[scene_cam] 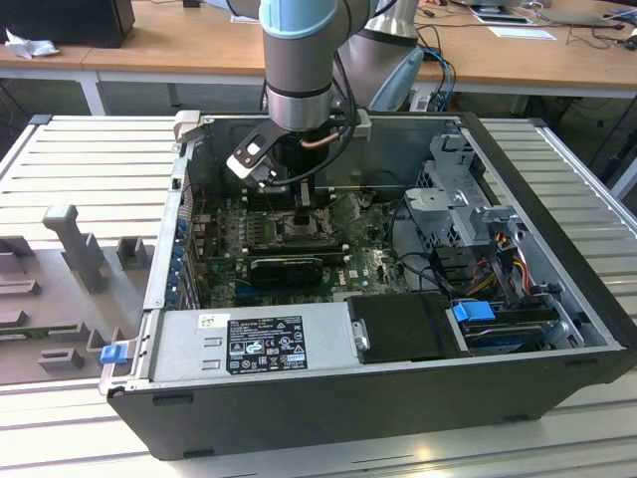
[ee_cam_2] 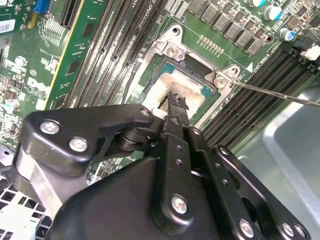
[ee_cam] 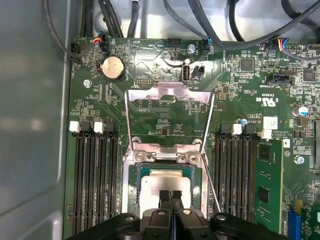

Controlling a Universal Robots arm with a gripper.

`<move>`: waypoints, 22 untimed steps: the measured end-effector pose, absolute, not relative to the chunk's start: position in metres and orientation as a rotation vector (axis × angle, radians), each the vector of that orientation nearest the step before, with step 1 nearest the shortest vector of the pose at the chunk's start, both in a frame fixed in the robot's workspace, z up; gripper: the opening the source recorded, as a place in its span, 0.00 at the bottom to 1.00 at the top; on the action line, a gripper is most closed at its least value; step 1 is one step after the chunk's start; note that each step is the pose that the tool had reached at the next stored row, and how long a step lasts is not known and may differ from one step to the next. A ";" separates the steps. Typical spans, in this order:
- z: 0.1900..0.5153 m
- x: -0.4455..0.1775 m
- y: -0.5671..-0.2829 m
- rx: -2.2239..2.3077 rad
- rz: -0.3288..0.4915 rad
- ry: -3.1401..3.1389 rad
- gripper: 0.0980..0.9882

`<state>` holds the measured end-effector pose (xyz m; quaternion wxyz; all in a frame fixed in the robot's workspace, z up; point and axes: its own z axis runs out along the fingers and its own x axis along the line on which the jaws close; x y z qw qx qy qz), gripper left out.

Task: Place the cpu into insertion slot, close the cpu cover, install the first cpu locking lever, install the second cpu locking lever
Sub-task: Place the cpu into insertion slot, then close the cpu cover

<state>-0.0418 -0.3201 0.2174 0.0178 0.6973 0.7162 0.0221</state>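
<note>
Basically, open PC case (scene_cam: 378,408) w/ arm reaching down onto green board (ee_cam: 240,100). Low over the socket area hangs the gripper (ee_cam: 170,196), its 2 fingers pressed together, nothing visibly clamped btwn them. Silver cpu cover (ee_cam: 170,94) is swung open, board showing thru its window. At its hinge is the insertion slot (ee_cam: 133,186); cpu (ee_cam: 165,181) lies flat inside, just under the fingertips. 1 thin wire lever (ee_cam: 212,192) runs beside the slot.

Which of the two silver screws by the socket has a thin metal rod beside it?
The screw nearer the grey metal panel; the rod starts beside it, not beside the other screw.
</note>
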 end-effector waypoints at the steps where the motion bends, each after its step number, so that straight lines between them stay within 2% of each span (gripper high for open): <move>1: 0.219 -0.042 -0.320 2.166 0.068 2.225 0.01; 6: 0.231 -0.036 -0.320 2.171 0.050 2.231 0.01; 13: 0.268 -0.036 -0.320 2.168 0.040 2.227 0.01; 22: 0.263 0.030 -0.320 2.172 0.027 2.231 0.01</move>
